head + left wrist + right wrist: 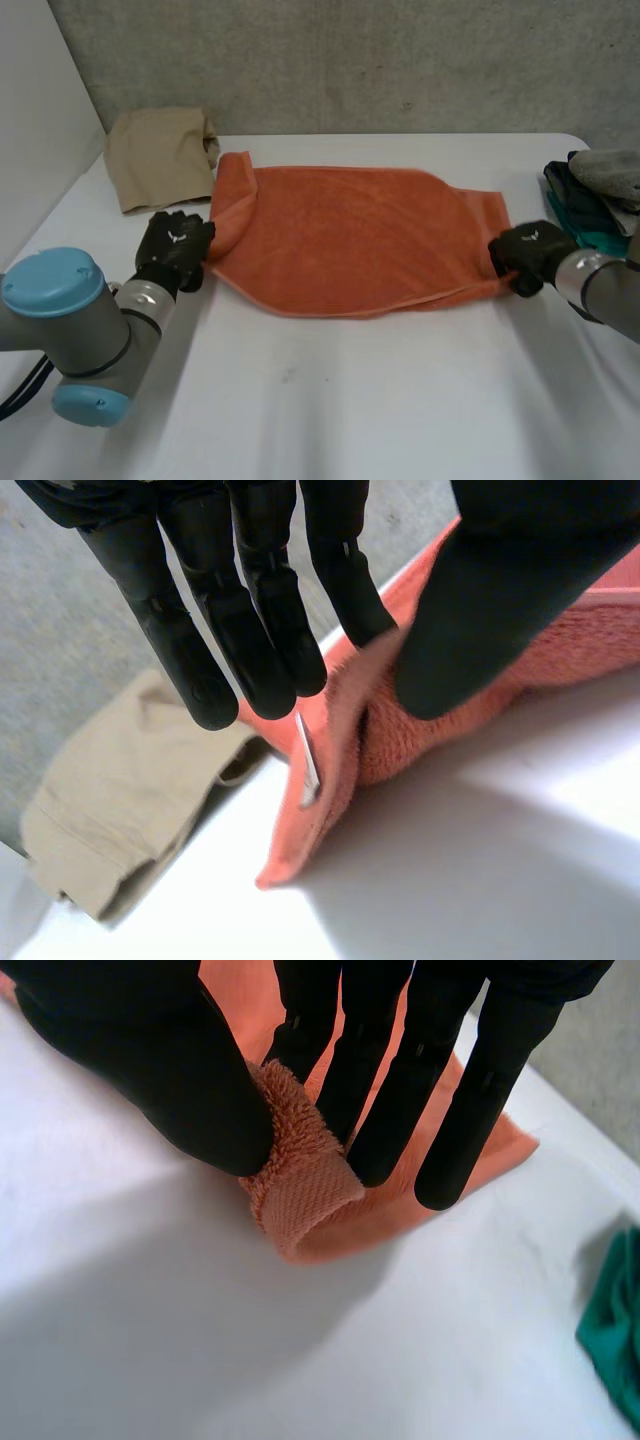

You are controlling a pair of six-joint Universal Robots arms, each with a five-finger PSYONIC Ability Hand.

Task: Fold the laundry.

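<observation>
An orange towel (350, 240) lies spread across the middle of the white table (330, 400). My left hand (175, 248) is at the towel's left edge and pinches it between thumb and straight fingers; in the left wrist view the orange towel (400, 720) is bunched at my fingers (250, 630), with a white label showing. My right hand (530, 256) is at the towel's near right corner. There the thumb and fingers (380, 1090) pinch a raised fold of the orange towel (305, 1175).
A folded beige cloth (160, 155) lies at the far left of the table, also beside the towel as the beige cloth (120, 790). A pile of dark, teal and grey clothes (595, 195) sits at the right edge; teal cloth (615, 1330) lies near my right hand.
</observation>
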